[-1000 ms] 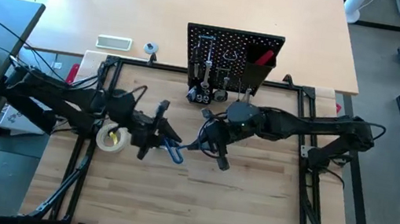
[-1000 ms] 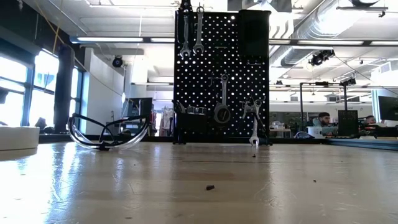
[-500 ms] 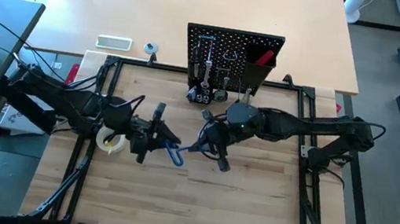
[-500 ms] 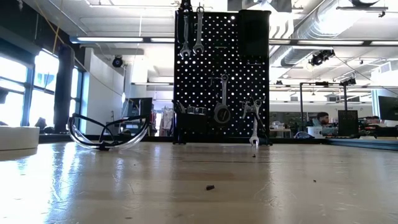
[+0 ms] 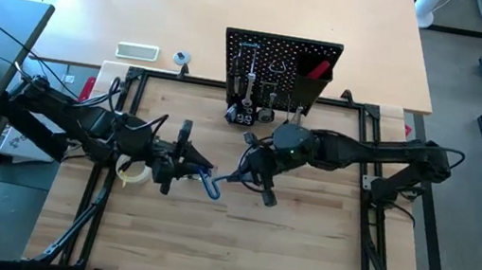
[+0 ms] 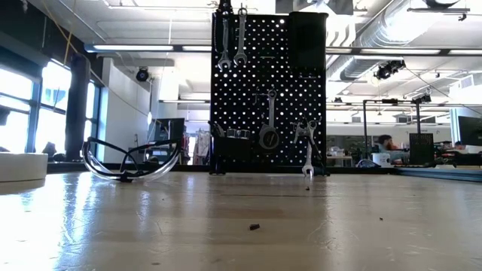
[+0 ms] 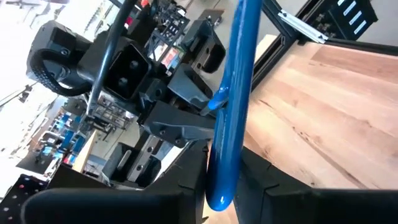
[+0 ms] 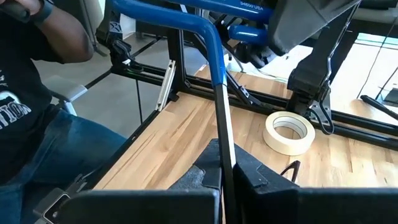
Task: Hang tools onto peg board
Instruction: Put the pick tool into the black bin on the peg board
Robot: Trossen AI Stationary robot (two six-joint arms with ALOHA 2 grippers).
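A blue T-handled hex key [image 5: 210,185] hangs between my two grippers above the middle of the table. My left gripper [image 5: 187,162] is shut on its blue handle, and my right gripper [image 5: 244,176] is shut on its metal shaft. The pale tape roll [image 5: 128,173] lies flat on the table under my left arm. The black peg board [image 5: 280,64] stands upright at the far edge, with silver wrenches [image 6: 231,38] hanging on its hooks. Clear glasses [image 6: 132,159] rest on the table. Neither gripper shows in the low view. My left gripper pinches one end of the blue cross handle [image 7: 219,186] between its two fingers, coming level from the table's left. The handle runs on past the fingers, clear of the table. My right gripper pinches the bare metal shaft [image 8: 225,163] between its two fingers, coming from the table's right side. The shaft runs along the fingers up to the blue handle [image 8: 186,14], and the key is lifted clear.
A black frame rail [image 5: 116,136] borders the work table. A white tray [image 5: 137,50] and a small object [image 5: 181,57] lie on the far table. A person [image 8: 37,93] sits beside the table's edge in the right wrist view.
My left gripper has turned a little. The hex key stays lifted between both grippers.
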